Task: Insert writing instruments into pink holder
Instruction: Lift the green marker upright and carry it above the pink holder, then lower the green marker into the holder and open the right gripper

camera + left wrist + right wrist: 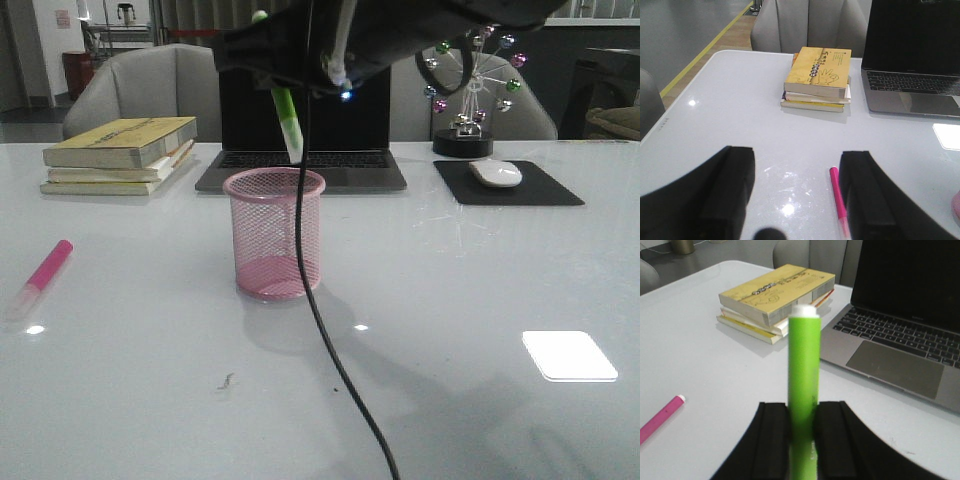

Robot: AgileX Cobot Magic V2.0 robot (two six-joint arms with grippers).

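Right tool (802, 440): clenched on the green highlighter (803, 385), with the barrel pinched between both black fingers (772, 440). In the front view the green highlighter (286, 120) hangs tilted below the dark arm, its whitish capped end pointing down. That end sits just above the rim of the pink mesh pen cup (275, 235); whether the tip has crossed the rim cannot be told.

Left tool (797, 200): released, its two black fingers (725, 195) spread wide with nothing between them. It hovers over the white worktop (480, 300). The pink highlighter (838, 200) lies flat on the worktop just beside the inner edge of one finger; contact cannot be confirmed.

Location of task items, front view:
- The pink mesh pen cup stands upright near the worktop centre, in front of the laptop (303, 130). No marker is visible through its mesh.
- The pink highlighter (42, 276) lies at the left side of the worktop, well apart from the cup, its translucent cap toward the near edge.

Other items:
- A stack of books (120, 155) with a yellow cover on top rests left of the laptop.
- A white mouse (495, 173) sits on a black mouse pad (510, 185) at the right.
- A small Ferris-wheel ornament (465, 90) stands behind the pad.
- A black cable (330, 350) hangs down in front of the cup.
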